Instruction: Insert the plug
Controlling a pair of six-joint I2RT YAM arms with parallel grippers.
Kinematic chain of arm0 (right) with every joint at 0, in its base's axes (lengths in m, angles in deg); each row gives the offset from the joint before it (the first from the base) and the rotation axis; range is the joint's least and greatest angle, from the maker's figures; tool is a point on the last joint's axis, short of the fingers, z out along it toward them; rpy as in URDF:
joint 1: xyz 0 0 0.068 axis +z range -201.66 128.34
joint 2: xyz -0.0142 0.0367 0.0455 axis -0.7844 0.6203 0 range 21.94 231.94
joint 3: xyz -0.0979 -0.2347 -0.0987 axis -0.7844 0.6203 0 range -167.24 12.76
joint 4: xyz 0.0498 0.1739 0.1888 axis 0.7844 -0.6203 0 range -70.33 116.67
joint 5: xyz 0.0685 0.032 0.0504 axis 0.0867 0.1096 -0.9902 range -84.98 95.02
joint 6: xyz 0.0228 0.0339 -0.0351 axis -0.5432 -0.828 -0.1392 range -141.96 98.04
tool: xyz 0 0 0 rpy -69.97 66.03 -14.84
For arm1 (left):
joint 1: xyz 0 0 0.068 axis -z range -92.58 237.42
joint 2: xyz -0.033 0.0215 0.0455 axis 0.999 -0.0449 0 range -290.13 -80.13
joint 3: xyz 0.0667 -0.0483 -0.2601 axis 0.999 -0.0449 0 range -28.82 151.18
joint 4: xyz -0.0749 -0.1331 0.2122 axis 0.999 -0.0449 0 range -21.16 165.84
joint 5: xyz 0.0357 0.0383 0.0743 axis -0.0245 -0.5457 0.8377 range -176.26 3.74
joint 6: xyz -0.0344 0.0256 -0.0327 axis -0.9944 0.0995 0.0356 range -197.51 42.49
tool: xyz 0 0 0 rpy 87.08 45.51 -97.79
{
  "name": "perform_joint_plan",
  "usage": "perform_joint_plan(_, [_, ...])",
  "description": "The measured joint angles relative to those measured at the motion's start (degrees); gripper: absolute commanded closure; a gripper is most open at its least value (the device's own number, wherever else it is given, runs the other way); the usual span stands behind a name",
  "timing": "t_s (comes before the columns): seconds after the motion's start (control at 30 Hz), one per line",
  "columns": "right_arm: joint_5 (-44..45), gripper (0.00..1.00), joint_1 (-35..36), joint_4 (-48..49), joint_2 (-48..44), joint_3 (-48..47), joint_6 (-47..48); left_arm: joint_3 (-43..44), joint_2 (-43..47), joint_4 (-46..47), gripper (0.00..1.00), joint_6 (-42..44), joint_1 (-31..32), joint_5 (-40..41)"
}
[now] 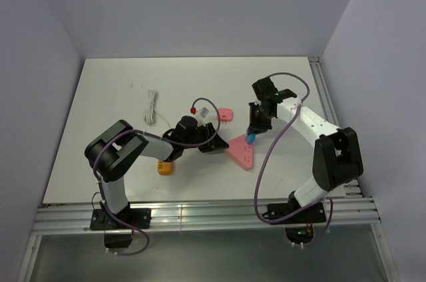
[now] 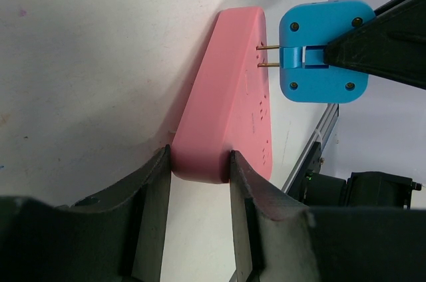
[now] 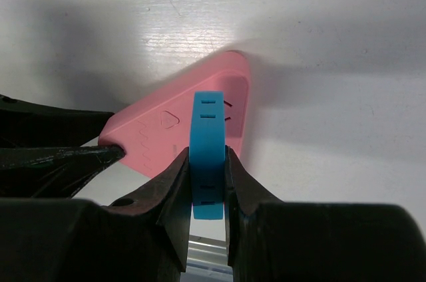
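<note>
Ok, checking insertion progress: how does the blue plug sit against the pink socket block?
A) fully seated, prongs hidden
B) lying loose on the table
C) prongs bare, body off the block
C: the plug has its prongs bare between its body and the pink socket block; the right gripper holds it.

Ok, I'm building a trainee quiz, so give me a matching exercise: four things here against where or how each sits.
Things: 1 plug; 2 socket block; 3 cable; 4 orange block.
States: a clamped in left gripper; b white, lying loose; c held in right gripper; d loose beside left arm.
Pairs: 1-c; 2-a; 3-b; 4-d.
</note>
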Motion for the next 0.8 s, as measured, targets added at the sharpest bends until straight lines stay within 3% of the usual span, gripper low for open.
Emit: perform_joint_plan(0.8, [3.9,1.00,1.7,-0.1,2.0,-0.7,-2.8,-0.7,0.2,1.1,1.00,-1.6,1.1,1.9])
